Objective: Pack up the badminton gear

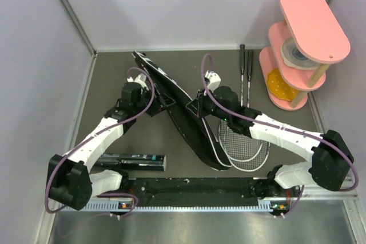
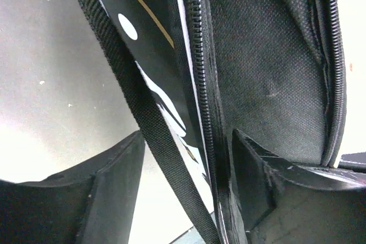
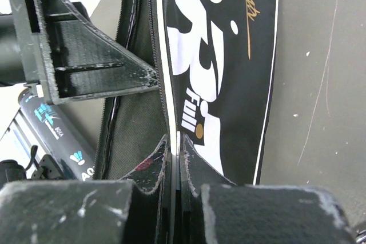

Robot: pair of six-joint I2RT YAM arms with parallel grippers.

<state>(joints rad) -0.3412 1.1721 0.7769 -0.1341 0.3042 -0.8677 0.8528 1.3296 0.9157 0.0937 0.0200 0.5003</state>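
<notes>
Packing has hardly begun, judging by how things lie. The black bag (image 1: 200,144) lies slantwise across the middle of the table (image 1: 114,84), from far left to near centre, and nothing can be seen inside it. Both arms are at its middle, working the opening.

The right claw (image 3: 174,147) is pinched tight on the thin zipped edge of the printed flap. The left claw (image 2: 187,135) stands wide, its fingers astride the other edge: the zip (image 2: 200,84) lies against one finger and the strap (image 2: 143,118) crosses the gap, with the dark lining showing beyond. I judge the step in hand to be spreading the mouth of the bag.

Everything else is left to do. The two rackets (image 1: 243,141) lie side by side on the table just right of the bag, heads near and handles far, partly under the right arm. The shuttle tube (image 1: 134,162) lies near left, beside the left arm's base. No shuttlecocks show; whether they are in the tube I cannot tell.

The pink stand (image 1: 303,44) sits in the far right corner, close to the racket handles. With both claws occupied at the bag, one must let go to fetch a racket.
</notes>
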